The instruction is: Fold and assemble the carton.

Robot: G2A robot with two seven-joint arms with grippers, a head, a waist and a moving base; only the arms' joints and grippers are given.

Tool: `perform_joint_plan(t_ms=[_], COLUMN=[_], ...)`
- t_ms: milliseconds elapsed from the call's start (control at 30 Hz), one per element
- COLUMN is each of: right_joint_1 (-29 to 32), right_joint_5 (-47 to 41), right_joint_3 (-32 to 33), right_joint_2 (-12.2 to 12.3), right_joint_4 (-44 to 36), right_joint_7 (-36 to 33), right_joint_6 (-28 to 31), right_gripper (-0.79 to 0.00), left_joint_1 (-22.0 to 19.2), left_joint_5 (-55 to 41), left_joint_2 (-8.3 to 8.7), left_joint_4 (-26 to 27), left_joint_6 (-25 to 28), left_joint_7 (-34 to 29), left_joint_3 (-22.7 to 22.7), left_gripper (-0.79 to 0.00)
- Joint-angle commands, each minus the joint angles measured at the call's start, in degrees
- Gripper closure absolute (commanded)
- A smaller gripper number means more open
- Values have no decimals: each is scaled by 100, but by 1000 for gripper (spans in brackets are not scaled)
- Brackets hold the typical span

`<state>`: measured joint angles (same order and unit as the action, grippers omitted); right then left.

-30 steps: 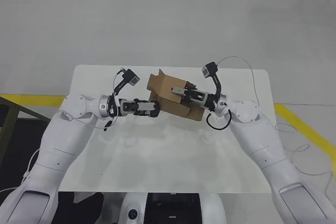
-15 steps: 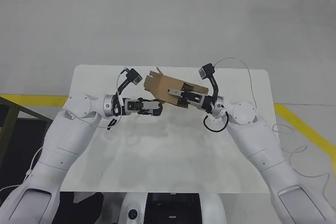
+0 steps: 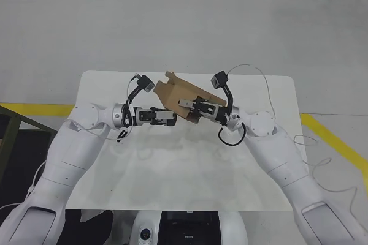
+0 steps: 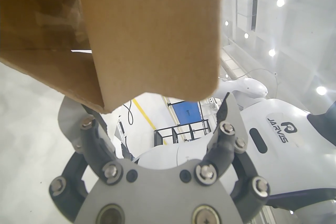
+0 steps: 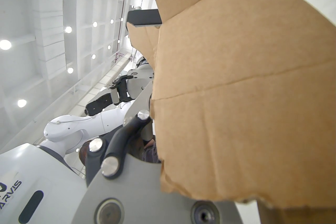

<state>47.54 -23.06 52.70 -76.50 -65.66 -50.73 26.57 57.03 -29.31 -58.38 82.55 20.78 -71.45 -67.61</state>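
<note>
Two claws meet at one carton, above the far half of the desk. The right claw (image 3: 193, 107) is closed on the carton (image 3: 185, 95). From above, one grey finger lies flat across a brown panel. In that arm's wrist view, a finger (image 5: 136, 117) runs in behind the cardboard edge, so the panel appears pinched between the two. That grip seems to carry the whole load, since the carton hangs tilted, clear of the desk (image 3: 172, 177), with one corner raised toward the far edge and loose flaps sticking out.

The left claw (image 4: 162, 108) stands wide open and holds nothing. A rounded flap (image 4: 152, 25) hangs just ahead of its spread fingertips, and one fingertip sits at the flap's lower corner; I cannot tell whether it touches. From above, this claw lies just beside the carton's left end and points into it.

The arrangement reads as one arm steadying the carton in the air while the other lines up with a flap, probably to push or pinch it over along its crease. The carton looks only partly formed, with its flaps unfolded and no end closed.
</note>
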Motion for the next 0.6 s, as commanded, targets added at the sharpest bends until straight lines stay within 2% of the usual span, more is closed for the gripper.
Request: perform_joint_plan(t_ms=[0, 267, 567], right_joint_1=[-14, -33, 3], right_joint_5=[-5, -27, -96], right_joint_3=[-6, 88, 323], right_joint_2=[-10, -11, 36], right_joint_4=[28, 142, 272], right_joint_7=[-5, -33, -121], right_joint_6=[5, 17, 11], right_gripper=[0, 0, 0], left_joint_1=[13, 61, 205], left_joint_5=[8, -7, -422], left_joint_2=[7, 29, 125], left_joint_4=[12, 31, -41], left_joint_6=[-4, 5, -27], left_joint_7=[-18, -80, -283], left_joint_3=[-20, -100, -611], left_gripper=[-785, -785, -785])
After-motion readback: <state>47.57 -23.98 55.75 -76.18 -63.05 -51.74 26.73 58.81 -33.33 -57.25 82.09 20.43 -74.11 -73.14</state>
